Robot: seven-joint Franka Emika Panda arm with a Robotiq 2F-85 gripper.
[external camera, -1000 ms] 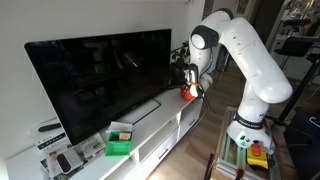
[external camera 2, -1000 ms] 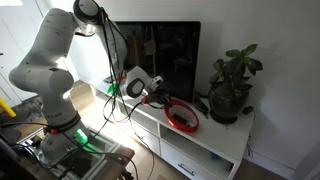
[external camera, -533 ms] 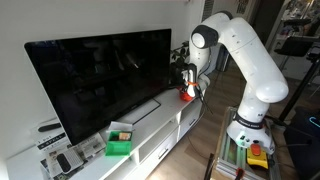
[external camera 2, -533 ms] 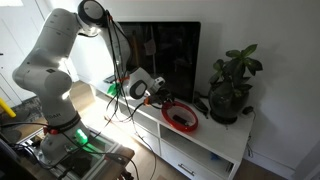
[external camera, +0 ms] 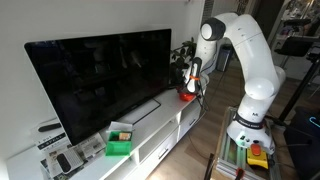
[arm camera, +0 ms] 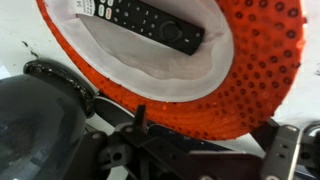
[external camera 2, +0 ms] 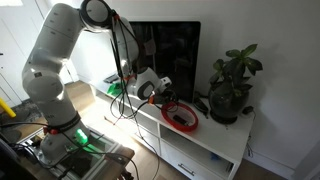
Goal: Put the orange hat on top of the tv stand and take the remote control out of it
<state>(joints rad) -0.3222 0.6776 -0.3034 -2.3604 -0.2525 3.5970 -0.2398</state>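
Note:
The orange hat (arm camera: 230, 95) lies upside down on the white tv stand (external camera: 158, 128), its white lining facing up. The black remote control (arm camera: 150, 22) rests inside it. In both exterior views the hat (external camera: 187, 96) (external camera 2: 181, 116) sits on the stand's end near the plant. My gripper (arm camera: 210, 135) is open, with one fingertip on each side of the hat's near brim and not pressing it. The gripper (external camera: 191, 80) (external camera 2: 163, 95) hovers just above and beside the hat.
A large black TV (external camera: 100, 75) stands on the cabinet behind the hat. A potted plant (external camera 2: 232, 85) is at the stand's end, close to the hat. A green box (external camera: 120, 140) and small devices lie at the other end. A dark round object (arm camera: 40, 125) sits beside the hat.
The jaws have opened wide and let go of the hat, which stays on the stand. The arm's upper part has shifted slightly.

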